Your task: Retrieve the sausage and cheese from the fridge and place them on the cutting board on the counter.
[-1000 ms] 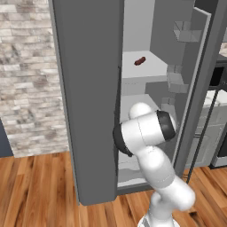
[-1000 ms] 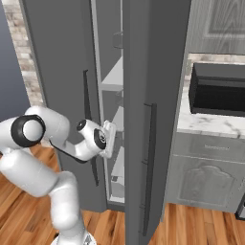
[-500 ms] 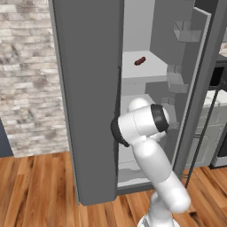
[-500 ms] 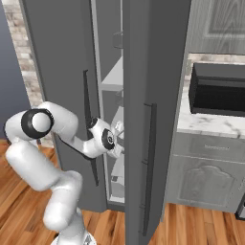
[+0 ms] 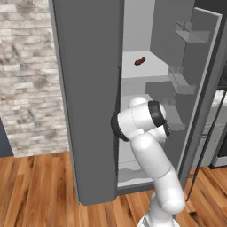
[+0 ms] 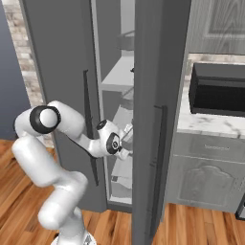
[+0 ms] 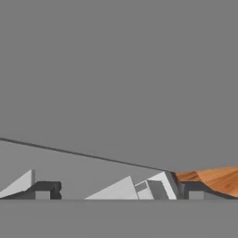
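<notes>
Arm bent sharply at the elbow, rising from the wooden floor [image 5: 40,190] in front of the fridge [image 5: 88,88] and folding forward so the wrist reaches into the gap between the two fridge doors. Gripper [image 6: 128,139] poking just past the edge of the near door in the right base view, at about the height of the lower shelves, pointing at the inner side of that door. Fingertips [image 7: 42,191] set far apart at the bottom of the hand view, jaws spread wide, nothing between them and nothing held. Grey inner face of the open right fridge door close ahead of the hand, with a sliver of floor at the lower right. One sausage [image 5: 140,61], lying alone on an upper light grey shelf inside the fridge, well above the gripper and apart from it. Cheese not made out on any shelf from these angles. Two fridge doors: one swung open on the right of the left base view with three small door bins, one standing in front on the left. Two long thin vertical handles [image 6: 87,125] seen from the right base view. One stretch of marble counter [image 6: 206,125] just right of the fridge, with a dark open appliance [image 6: 217,91] sitting on it. One brick wall [image 5: 26,75] left of the fridge.
</notes>
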{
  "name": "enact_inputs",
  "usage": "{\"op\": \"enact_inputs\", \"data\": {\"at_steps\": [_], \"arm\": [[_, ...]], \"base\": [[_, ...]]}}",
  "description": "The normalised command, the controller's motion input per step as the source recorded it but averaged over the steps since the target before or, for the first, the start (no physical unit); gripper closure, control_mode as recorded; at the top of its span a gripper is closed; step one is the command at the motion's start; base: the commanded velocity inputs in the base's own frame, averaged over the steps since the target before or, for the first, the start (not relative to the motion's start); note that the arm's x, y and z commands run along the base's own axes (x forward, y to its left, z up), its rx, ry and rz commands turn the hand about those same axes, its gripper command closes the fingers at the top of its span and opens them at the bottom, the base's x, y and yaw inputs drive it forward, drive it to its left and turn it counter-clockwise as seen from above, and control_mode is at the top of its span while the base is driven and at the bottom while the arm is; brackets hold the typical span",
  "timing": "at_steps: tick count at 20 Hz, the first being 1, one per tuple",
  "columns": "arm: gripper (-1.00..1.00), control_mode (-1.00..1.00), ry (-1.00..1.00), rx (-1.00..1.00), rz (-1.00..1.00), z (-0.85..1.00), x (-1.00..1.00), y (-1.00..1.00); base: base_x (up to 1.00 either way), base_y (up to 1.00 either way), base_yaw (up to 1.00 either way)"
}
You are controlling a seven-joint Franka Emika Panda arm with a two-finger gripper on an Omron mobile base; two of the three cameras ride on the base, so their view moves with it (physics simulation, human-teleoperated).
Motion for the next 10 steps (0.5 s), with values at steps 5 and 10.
{"op": "enact_inputs", "data": {"at_steps": [5, 10], "arm": [[-1.0, -1.0, 0.0, 0.07, -0.05, 0.39, -0.07, -0.63], [-1.0, -1.0, 0.0, 0.08, -0.01, 0.61, -0.26, -0.59]], "base": [[0.0, 0.0, 0.0], [0.0, 0.0, 0.0]]}}
